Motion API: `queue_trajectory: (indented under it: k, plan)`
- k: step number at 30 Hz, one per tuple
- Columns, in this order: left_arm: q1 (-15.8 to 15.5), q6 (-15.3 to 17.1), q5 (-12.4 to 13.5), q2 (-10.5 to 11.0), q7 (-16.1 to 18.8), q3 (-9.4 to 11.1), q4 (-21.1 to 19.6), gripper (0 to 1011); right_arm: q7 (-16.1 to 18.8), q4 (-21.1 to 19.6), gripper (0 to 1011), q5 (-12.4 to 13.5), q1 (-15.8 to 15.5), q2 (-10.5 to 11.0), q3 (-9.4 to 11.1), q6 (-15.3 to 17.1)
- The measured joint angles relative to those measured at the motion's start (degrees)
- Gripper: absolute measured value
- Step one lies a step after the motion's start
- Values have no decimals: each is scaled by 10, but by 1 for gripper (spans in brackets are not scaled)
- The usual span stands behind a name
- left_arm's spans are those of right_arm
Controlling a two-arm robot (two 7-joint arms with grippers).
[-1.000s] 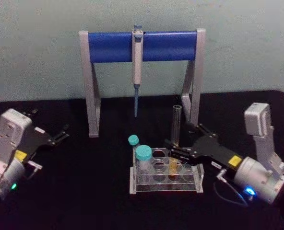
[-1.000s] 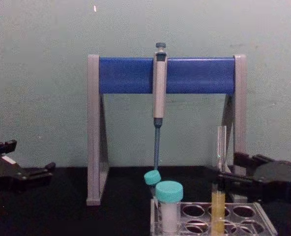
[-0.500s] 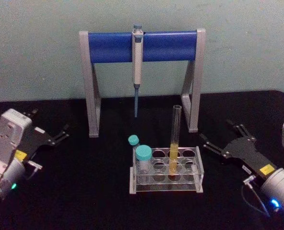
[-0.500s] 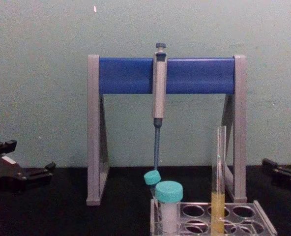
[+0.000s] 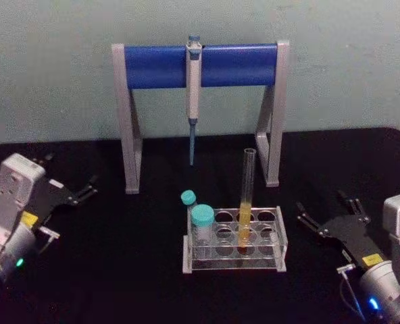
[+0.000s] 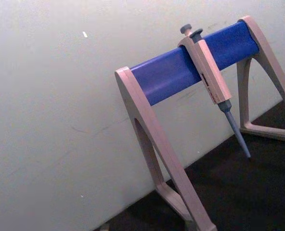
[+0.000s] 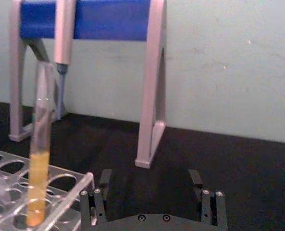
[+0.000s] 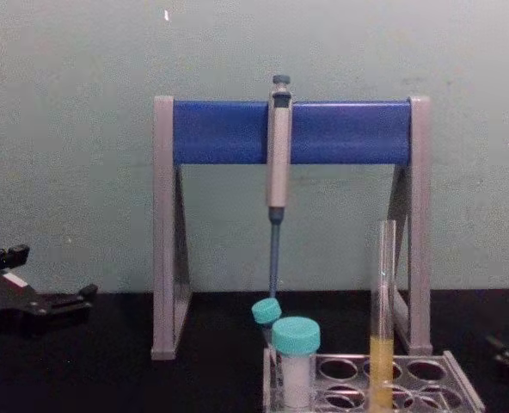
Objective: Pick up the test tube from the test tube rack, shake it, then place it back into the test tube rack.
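Standing upright in a middle hole of the low clear plastic test tube rack [image 5: 234, 239], the tall thin clear glass test tube [image 5: 246, 196] holds yellow-orange liquid in its lower part and rises well above the rack's top plate. Nothing grips it. At the rack's left end sits a short wide tube with a teal cap [image 5: 202, 225], and a second, smaller teal-capped tube [image 5: 188, 200] leans just behind it.

To the right of the rack, well apart from it, the right gripper [image 5: 325, 216] rests low over the black table [image 5: 132, 270] with its two black fingers spread and nothing between them. Its own wrist view shows the finger bases [image 7: 97, 197] splayed wide, with the test tube and the rack's corner off to one side.

On the far left of the table the left gripper [image 5: 90, 186] lies parked, fingers spread wide and pointing right, holding nothing.

Behind the rack, near the pale wall, stands a tall grey-legged stand with a blue bar [image 5: 200, 64]; a grey-and-blue pipette [image 5: 193, 94] hangs from the bar's middle, tip down.
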Motion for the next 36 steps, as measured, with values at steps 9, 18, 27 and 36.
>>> queue_trajectory:
  k: [9, 18, 27, 36]
  plan:
    - [0, 0, 0, 0, 0, 0, 0, 1010, 4, 34, 1000, -9, 11, -18, 2, 10]
    - [0, 0, 0, 0, 0, 0, 0, 1010, 4, 32, 1000, -9, 11, -17, 2, 10]
    - [0, 0, 0, 0, 0, 0, 0, 1010, 3, 31, 1000, -8, 10, -17, 2, 10]
    - [0, 0, 0, 0, 0, 0, 0, 1010, 3, 30, 1000, -7, 10, -16, 2, 9]
